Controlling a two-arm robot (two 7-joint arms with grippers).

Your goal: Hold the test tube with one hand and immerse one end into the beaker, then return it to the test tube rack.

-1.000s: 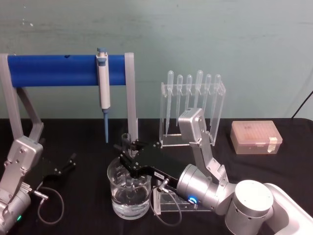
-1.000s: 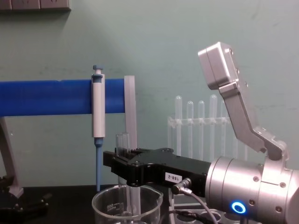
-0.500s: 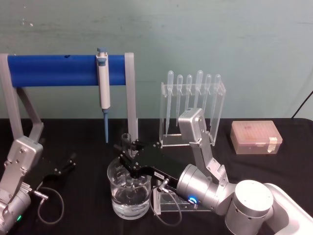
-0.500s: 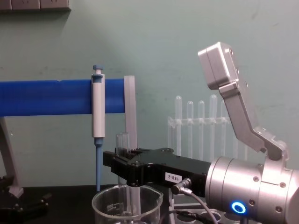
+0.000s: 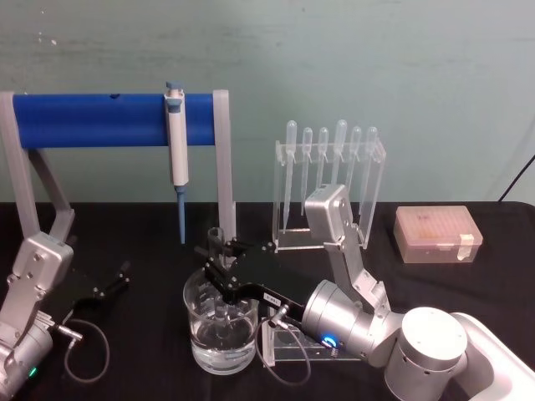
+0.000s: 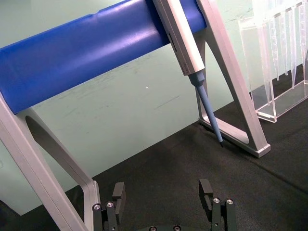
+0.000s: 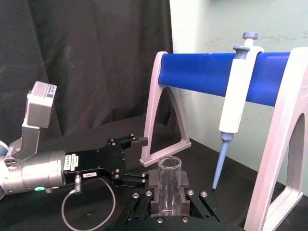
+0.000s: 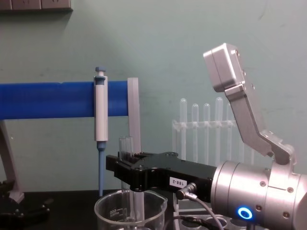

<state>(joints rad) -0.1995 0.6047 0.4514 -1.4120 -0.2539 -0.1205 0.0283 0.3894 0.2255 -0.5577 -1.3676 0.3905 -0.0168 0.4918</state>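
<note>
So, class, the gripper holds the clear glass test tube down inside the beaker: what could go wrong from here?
1. The black right gripper holds the clear glass test tube upright inside the wide glass beaker; moving sideways before lifting could knock the rim.
2. The clear plastic rack sits right beside the beaker, partly under the arm, so the return looks cramped.
The left gripper rests open, far left.

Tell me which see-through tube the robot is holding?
The wide test tube, open-topped, held upright in the beaker by the right gripper. The thin bulb-topped pipettes stand in the rack behind. The left gripper sits open, empty.
</note>
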